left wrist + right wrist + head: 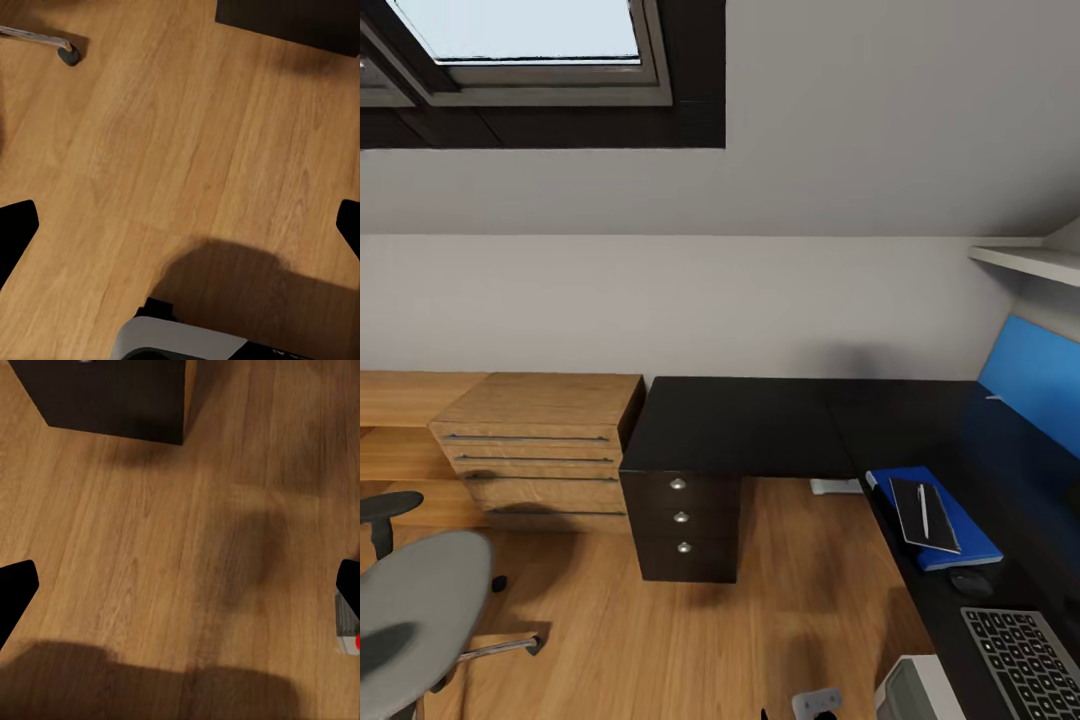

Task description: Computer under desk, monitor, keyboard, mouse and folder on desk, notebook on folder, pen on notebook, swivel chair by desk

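The wooden floor spreads below everything, and the pale wall rises behind with a skylight set in the slope above; the desk, L-shaped with a black top, runs along the wall and turns down the right side of the head view, its blue back panel standing at the far right and its black three-drawer pedestal resting on the floor under the near corner; just beside the pedestal, to the left, a light wooden drawer cabinet stands against the wall; the swivel chair, grey-seated, sits at the lower left, well apart from the desk, with one chrome leg and caster showing in the left wrist view; on the right wing of the desk the folder lies flat, the notebook stacked on it and the pen lying on the notebook; near the folder's lower corner sits a small dark mouse, and beyond it the keyboard at the frame's edge; a white boxy object stands on the floor under that wing; the left gripper hangs over bare floor with its fingers spread wide and nothing between them; the right gripper hangs likewise wide and empty above the floor near the pedestal's base.
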You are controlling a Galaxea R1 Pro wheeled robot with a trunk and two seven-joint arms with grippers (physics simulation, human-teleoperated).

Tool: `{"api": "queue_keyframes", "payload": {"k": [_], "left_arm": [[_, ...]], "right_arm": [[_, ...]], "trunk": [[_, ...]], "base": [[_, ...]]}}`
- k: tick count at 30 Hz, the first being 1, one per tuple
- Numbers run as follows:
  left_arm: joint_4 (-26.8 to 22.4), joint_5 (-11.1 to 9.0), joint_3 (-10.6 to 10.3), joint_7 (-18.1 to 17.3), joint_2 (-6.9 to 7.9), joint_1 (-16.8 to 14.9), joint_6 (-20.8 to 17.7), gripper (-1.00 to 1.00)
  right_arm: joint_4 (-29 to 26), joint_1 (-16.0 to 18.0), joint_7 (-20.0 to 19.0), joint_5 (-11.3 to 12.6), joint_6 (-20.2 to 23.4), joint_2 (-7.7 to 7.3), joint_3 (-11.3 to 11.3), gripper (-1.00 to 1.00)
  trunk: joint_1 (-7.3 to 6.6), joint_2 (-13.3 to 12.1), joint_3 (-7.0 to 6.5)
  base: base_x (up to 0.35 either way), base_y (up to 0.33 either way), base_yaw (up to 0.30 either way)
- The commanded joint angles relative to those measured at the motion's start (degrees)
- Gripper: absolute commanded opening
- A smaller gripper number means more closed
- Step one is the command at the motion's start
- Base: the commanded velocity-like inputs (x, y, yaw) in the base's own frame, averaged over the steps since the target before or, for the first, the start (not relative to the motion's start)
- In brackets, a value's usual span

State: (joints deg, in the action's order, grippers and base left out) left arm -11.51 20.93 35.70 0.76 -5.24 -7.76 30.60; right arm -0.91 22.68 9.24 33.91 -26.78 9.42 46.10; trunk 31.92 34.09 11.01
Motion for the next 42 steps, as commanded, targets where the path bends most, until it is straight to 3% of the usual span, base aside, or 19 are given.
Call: {"api": "queue_keyframes", "payload": {"k": [1, 9, 15, 18, 28, 42], "left_arm": [[0.0, 0.6, 0.4, 0.1, -0.03, -0.1, 0.2, 1.0], [0.7, 0.7, 0.4, 0.0, -0.12, 0.0, 0.3, 1.0], [3.5, 1.0, 0.3, 0.0, -0.08, -0.1, 4.5, 1.0], [4.8, 1.0, 0.3, 0.0, 0.11, -0.1, 6.5, 1.0], [5.5, 0.9, 0.3, 0.0, 0.22, 0.0, 7.4, 1.0], [5.5, 0.9, 0.2, 0.0, 0.23, 0.0, 7.0, 1.0]], "right_arm": [[0.0, 0.0, 0.3, 0.2, -0.3, 0.0, 0.5, 1.0], [0.0, -0.1, 0.3, 0.2, -2.3, -0.03, 0.5, 1.0], [0.0, -0.1, 0.3, 0.3, -2.7, -0.08, 0.4, 1.0], [0.0, -0.1, 0.3, 0.5, -2.7, -0.48, 0.2, 1.0], [0.0, -0.1, 0.3, 0.5, -2.7, -2.18, 0.2, 1.0], [-0.2, -0.1, 0.4, 0.3, -3.3, -1.75, 0.5, 1.0]], "trunk": [[-0.21, -0.3, -0.19], [-1.96, -3.6, -2.34], [-3.28, -6.0, -3.96], [-3.94, -7.2, -4.77], [-6.14, -11.2, -7.05], [-6.14, -11.2, -7.09]], "base": [[0.0, 0.0, 0.065], [0.0, 0.0, 0.035], [0.0, 0.0, 0.058], [0.0, 0.0, 0.076], [0.0, 0.0, 0.186], [0.0, 0.0, 0.269]]}}
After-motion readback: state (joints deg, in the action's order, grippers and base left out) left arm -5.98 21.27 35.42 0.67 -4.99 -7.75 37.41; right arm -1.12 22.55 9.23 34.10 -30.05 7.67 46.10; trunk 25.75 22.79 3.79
